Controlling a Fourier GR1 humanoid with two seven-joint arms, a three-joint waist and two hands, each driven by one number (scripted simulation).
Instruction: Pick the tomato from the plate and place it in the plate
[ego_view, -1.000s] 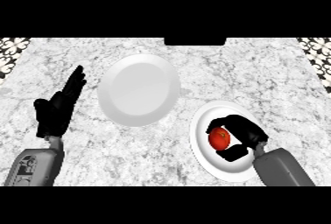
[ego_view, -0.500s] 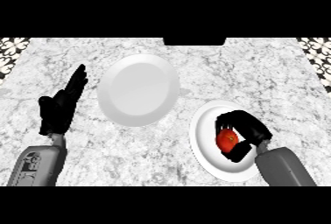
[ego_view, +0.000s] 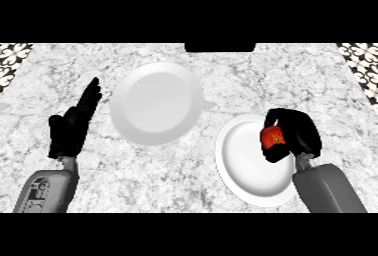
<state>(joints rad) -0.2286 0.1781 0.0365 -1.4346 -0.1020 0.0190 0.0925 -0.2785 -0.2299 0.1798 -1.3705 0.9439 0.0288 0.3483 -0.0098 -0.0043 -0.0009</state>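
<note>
A red tomato (ego_view: 271, 137) sits in my right hand (ego_view: 297, 134), whose fingers and thumb curl round it, over the right side of a white plate (ego_view: 247, 165) at the lower right. The hand hides much of the tomato. A second white plate (ego_view: 155, 102) lies bare at the centre left of the marble counter. My left hand (ego_view: 72, 125) rests open at the left, fingers pointing up, just beside that plate's left rim.
The grey marble counter (ego_view: 221, 75) spreads across the view. A dark object (ego_view: 219, 47) sits at its far edge, top centre. Patterned tile (ego_view: 15, 60) shows at the upper left and right corners.
My right hand has shifted up and to the right with the tomato in it, towards the plate's right rim. The left hand has drifted slightly.
</note>
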